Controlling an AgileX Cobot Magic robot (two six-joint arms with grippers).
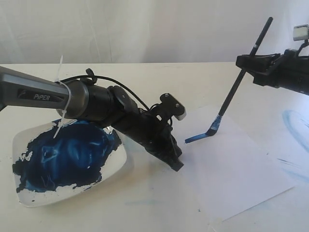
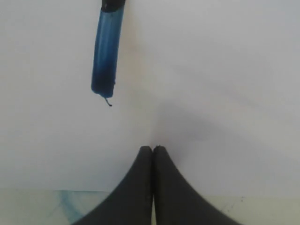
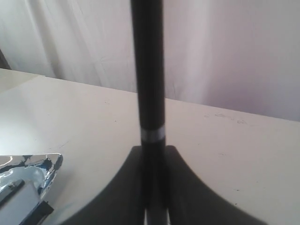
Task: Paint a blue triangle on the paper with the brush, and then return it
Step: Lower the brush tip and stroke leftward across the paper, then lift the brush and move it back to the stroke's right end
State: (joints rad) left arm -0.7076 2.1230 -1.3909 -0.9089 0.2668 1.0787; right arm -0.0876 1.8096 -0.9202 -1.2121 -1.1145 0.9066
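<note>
The brush [image 1: 236,89] stands tilted in my right gripper [image 1: 245,62], which is shut on its black handle [image 3: 147,70] just behind the pale band. Its blue bristles [image 1: 200,137] touch the end of a blue stroke on the white paper [image 1: 231,169] near the sheet's far left part. My left gripper [image 1: 176,164] is shut with nothing in it, tips down at the paper's left edge. In the left wrist view the shut fingertips [image 2: 153,149] rest over the paper [image 2: 211,70], a short way from the wet stroke. No blue triangle is in view.
A white dish [image 1: 29,198] smeared with dark blue paint sits at the left under my left arm, and it also shows in the right wrist view [image 3: 28,168]. Pale blue smears [image 1: 294,125] mark the table right of the paper.
</note>
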